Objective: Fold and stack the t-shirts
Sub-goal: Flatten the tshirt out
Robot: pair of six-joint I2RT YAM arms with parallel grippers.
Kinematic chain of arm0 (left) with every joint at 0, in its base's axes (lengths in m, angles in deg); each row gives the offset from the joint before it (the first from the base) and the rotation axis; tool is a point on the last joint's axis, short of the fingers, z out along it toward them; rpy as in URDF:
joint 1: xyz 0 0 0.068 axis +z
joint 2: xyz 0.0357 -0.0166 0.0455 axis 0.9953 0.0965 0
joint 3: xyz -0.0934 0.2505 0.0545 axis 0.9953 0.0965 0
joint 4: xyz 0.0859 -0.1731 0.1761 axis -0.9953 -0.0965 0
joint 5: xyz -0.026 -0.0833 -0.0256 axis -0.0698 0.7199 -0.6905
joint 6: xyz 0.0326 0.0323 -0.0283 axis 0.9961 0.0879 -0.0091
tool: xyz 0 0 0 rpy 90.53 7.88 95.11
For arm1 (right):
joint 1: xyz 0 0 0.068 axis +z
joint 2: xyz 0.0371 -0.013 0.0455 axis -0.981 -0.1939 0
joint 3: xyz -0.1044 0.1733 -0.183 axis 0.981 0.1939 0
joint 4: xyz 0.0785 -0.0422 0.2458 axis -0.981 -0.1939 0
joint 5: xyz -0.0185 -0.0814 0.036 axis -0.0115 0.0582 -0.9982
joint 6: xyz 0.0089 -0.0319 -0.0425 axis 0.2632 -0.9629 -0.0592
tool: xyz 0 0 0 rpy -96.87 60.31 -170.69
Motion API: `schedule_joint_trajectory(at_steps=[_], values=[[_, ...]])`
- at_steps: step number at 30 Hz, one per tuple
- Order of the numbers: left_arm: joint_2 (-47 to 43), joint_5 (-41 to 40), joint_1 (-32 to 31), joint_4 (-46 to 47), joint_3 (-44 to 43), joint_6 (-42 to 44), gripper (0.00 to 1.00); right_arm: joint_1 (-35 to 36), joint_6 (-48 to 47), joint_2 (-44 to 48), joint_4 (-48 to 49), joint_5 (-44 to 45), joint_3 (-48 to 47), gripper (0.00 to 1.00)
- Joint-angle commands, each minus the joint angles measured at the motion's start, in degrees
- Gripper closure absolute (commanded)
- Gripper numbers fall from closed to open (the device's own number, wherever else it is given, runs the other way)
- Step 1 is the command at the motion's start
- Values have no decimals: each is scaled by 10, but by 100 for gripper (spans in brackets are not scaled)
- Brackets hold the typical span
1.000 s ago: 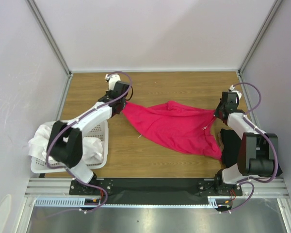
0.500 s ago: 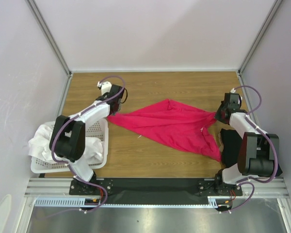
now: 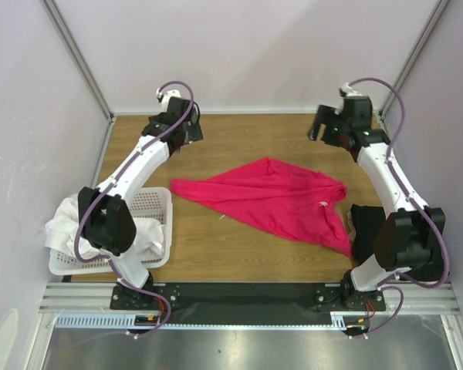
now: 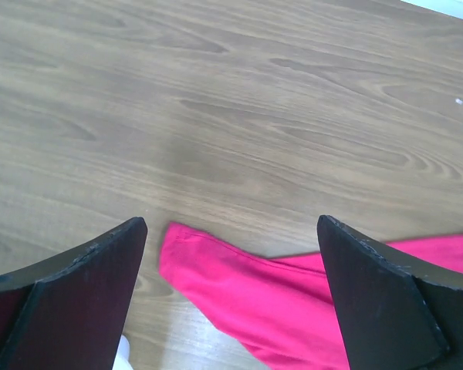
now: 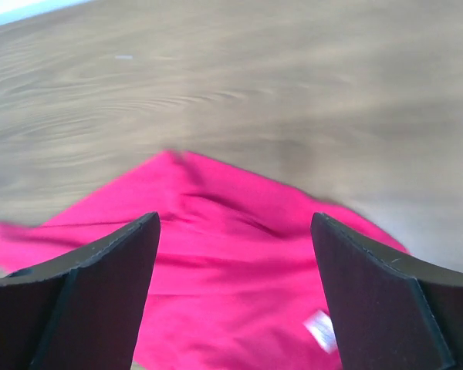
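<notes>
Loosely, crumpled crimson-pink fabric t-shirt (image 3: 270,202) lay on brown wood-grain worktop (image 3: 293,139), left jaws stood open and empty over its corner, right jaws open too, gripping nothing

No legible text, numbers or brand marks in any view. Only candidate is the small white neck label (image 5: 321,331) on the crimson-pink t-shirt (image 3: 270,196). It's blurred in the right wrist view and too small from the top camera, so nothing on it reads.
</notes>
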Motion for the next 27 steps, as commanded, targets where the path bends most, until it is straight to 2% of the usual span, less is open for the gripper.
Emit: schedule_joint_trajectory(at_steps=[1,6,11,15,21,25,27], values=[[-25,48,18,-39,-18,48,1,53,-22,-44,-23,-13,-60,14],[-27,42,44,-29,16,52,3,102,-21,-163,13,-13,-123,19],[-19,42,55,-38,15,44,3,147,-60,-264,-17,21,-195,22],[-7,48,55,-45,4,52,4,155,-50,-309,-58,52,-244,27],[-6,32,56,-54,11,52,3,161,-47,-329,-44,42,-230,33],[4,34,57,-59,9,48,3,164,-46,-343,-40,46,-230,43],[6,34,57,-63,8,43,3,163,-49,-348,-39,43,-233,43]])
